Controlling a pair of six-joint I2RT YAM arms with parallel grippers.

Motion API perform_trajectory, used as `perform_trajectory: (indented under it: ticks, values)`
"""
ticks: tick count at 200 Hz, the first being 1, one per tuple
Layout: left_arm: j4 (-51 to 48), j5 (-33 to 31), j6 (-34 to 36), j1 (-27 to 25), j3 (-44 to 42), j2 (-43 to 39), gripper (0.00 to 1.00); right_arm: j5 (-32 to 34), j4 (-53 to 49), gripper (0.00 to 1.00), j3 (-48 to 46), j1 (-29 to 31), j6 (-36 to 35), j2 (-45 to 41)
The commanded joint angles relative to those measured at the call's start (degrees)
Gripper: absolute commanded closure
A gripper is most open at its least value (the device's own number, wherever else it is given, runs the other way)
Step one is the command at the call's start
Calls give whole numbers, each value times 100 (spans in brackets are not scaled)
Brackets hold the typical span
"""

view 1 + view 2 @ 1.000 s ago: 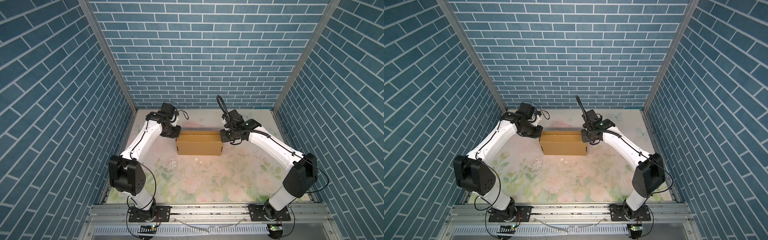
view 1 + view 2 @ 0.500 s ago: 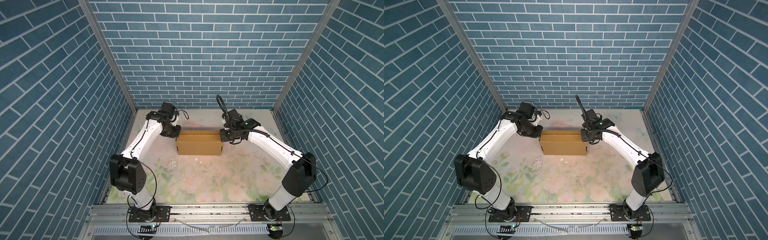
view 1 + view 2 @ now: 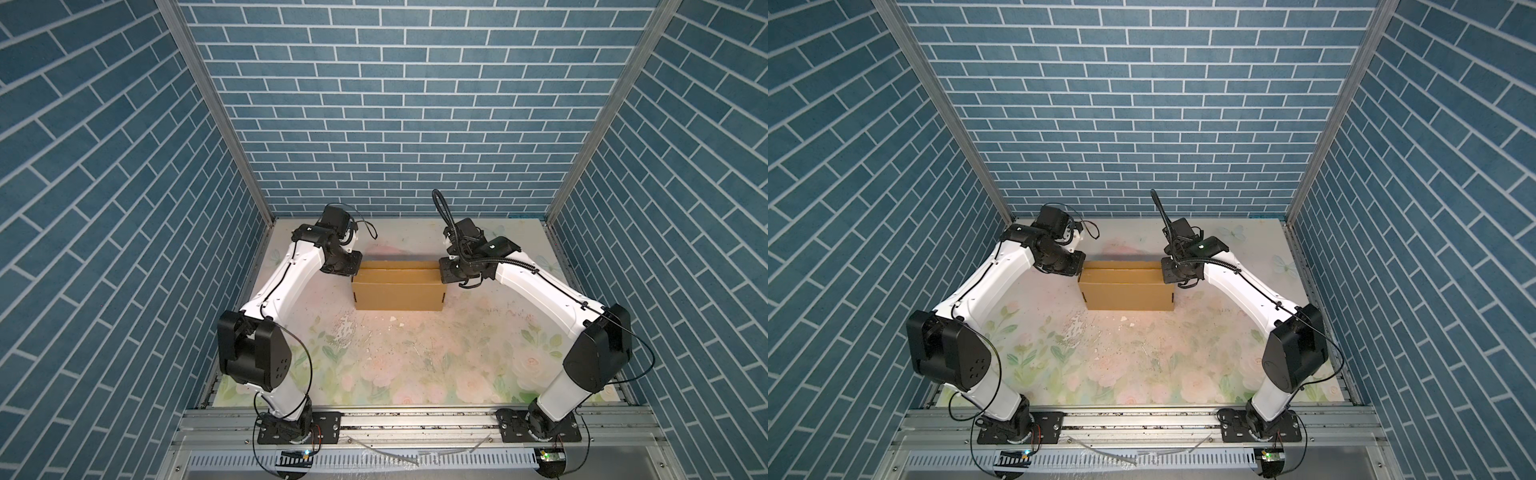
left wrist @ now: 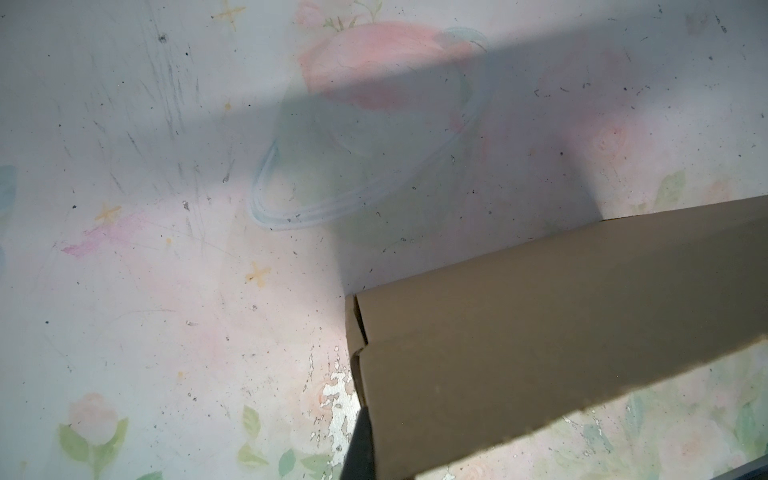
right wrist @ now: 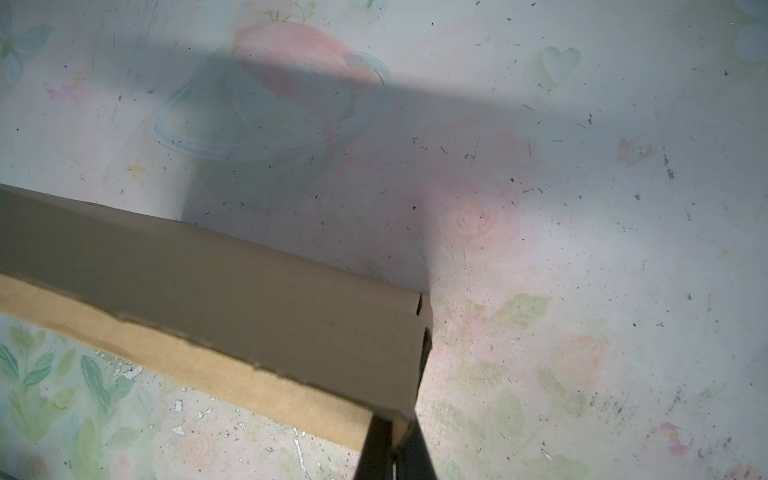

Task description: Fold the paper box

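Toward 12 o'clock on floral mat [image 3: 415,357], we hold paper box [image 3: 398,294]: left gripper [image 3: 354,271] pinching its 9 o'clock end, right gripper [image 3: 442,272] pinching 3 o'clock end.

The space is closed in on three sides by walls papered in blue brick with pale joints: a back wall [image 3: 395,104], a left wall [image 3: 83,208] and a right wall [image 3: 685,208]. A slanting metal post [image 3: 216,112] is set at each back corner. The tabletop [image 3: 415,365] is covered with a faded print of roses and leaves, and the print is flaked away in a white patch [image 3: 345,328]. A metal rail [image 3: 415,419] is fixed along the front edge, with a slotted duct [image 3: 415,459] below it. In the left wrist view, scratches [image 4: 170,83] and dark specks are seen, and a pale blue ring [image 4: 299,218] beneath a pink rose [image 4: 374,54] is crossed by a grey shadow [image 4: 540,104]. The scene is brightly lit.
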Motion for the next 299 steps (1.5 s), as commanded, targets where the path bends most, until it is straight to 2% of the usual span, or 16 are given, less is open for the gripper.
perform_trajectory:
  ticks: [1,173,276,299]
  values:
    - [93,381,-49,-162,-235,-66,100,-390,-14,96,-97,213,-207,-99]
    - [577,252,-233,-159,-754,-348,100,-272,100,96,-450,210,-491,-257]
    - [1214,22,-665,-161,-1425,-709,100,-292,320,75,-610,199,-253,-460]
    - [1329,-44,-719,-161,-1514,-733,100,-279,307,67,-664,195,-253,-603]
